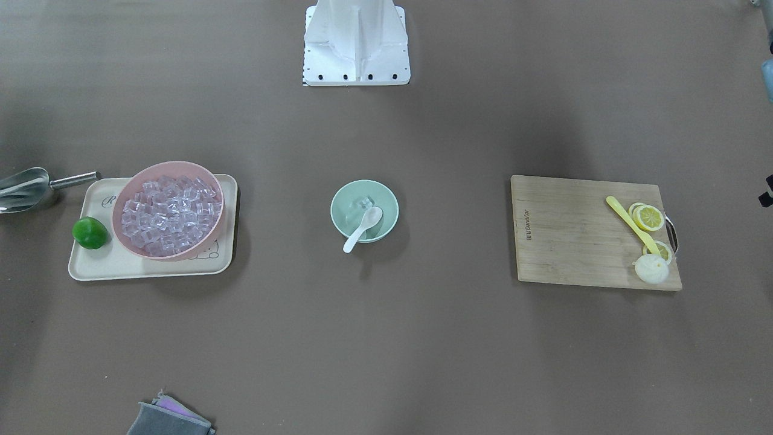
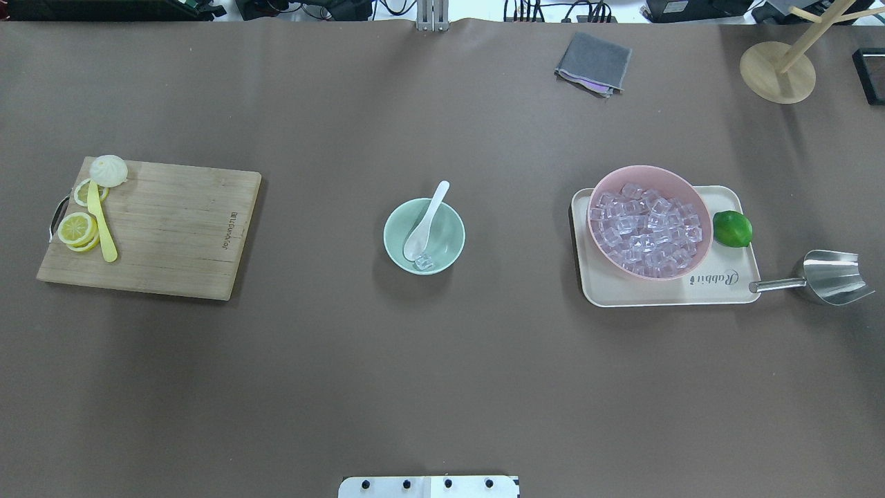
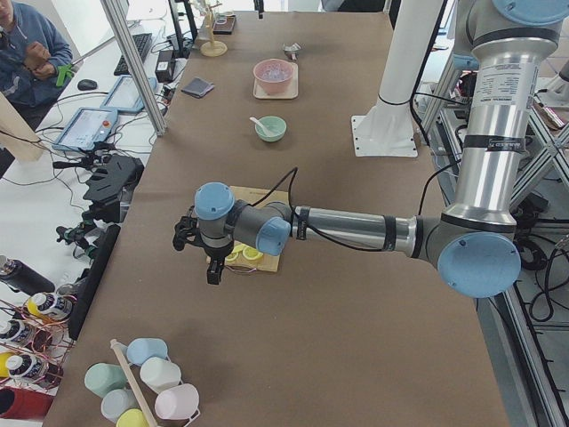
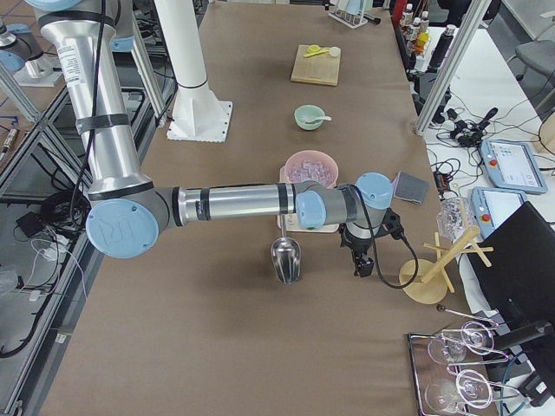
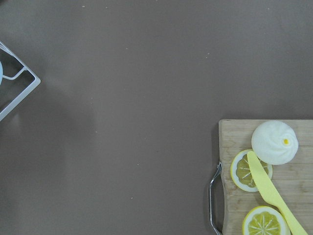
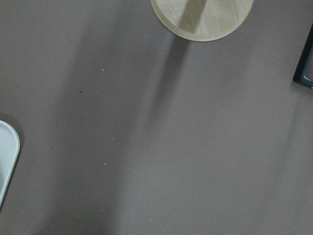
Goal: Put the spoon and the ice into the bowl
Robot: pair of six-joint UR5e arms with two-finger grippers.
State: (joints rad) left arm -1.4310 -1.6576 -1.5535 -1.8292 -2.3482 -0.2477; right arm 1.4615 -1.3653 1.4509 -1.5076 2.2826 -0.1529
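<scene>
Overhead exterior: bowl (image 2: 451, 235) between board (image 2: 173, 228), tray (image 2: 657, 294)

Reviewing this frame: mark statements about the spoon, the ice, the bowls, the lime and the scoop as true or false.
1. The spoon rests in the green bowl, with its handle over the rim. True.
2. The green bowl holds no ice. False: one ice cube lies in it, by the spoon's scoop end.
3. The lime sits on the tray beside the pink bowl. True.
4. The scoop lies on the cutting board. False: the scoop lies on the table next to the tray.
</scene>
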